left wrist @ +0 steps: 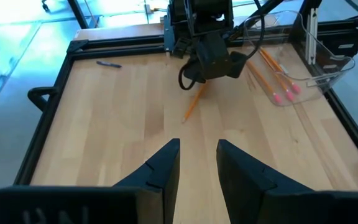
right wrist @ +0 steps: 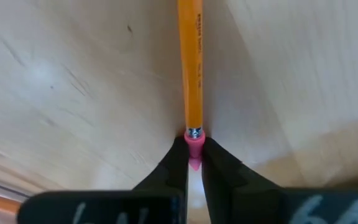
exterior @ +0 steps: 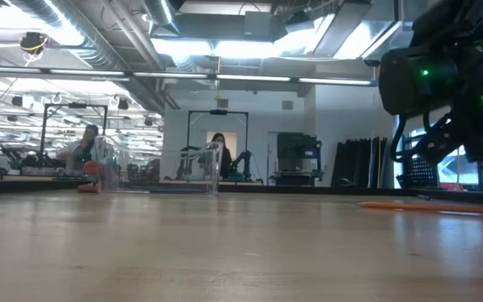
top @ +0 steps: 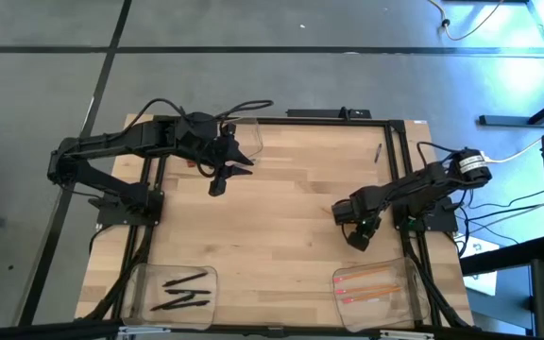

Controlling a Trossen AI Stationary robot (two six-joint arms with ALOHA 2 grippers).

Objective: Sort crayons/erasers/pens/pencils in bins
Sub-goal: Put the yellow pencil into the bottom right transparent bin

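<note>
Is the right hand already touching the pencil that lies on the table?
Touching. In the right wrist view, the right hand has its two fingers closed against the pink eraser end of the pencil, no gap visible.

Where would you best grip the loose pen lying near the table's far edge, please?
Probably at mid-length, from straight above, fingers across its width. The pen lies flat and alone on the bare table, near the right arm's side, so either end would tip. The right gripper is busy, pinching a pencil by its eraser.

The wooden table (top: 281, 203) carries three bins (top: 175, 288), one pencil (left wrist: 193, 103), and a pen (top: 378, 152).
</note>
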